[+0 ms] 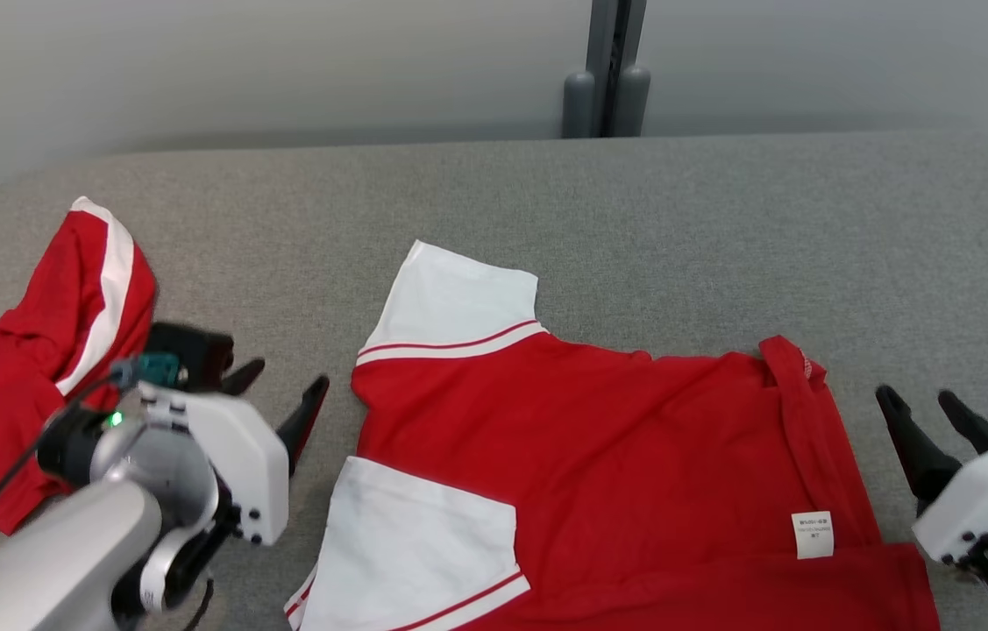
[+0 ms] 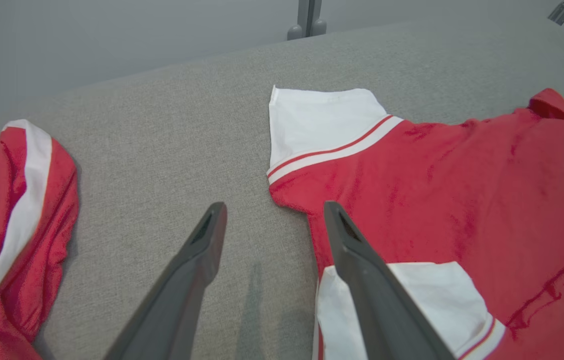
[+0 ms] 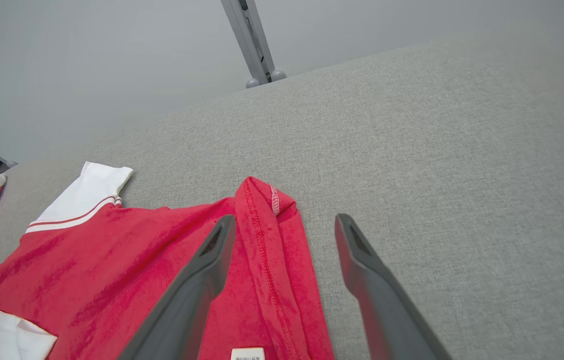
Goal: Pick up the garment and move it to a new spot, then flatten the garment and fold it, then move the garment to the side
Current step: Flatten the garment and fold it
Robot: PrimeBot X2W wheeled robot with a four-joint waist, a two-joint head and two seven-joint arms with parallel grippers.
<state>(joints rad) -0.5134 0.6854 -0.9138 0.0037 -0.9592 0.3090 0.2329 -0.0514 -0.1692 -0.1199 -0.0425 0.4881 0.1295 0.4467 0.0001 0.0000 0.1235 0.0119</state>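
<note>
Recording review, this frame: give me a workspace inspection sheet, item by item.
Surface: grey fabric table top, bare around the clothes.
Job's things: red garment with white sleeves, spread mostly flat at the centre; right edge folded over, white label showing.
Clutter: second garment, red and white, crumpled at the left.
Grippers: left gripper open, holding nothing, at the spread garment's left edge; right gripper open, holding nothing, at its right edge.
Cables: black cable along the left forearm.
Surroundings: grey wall and a grey post behind the table.
</note>
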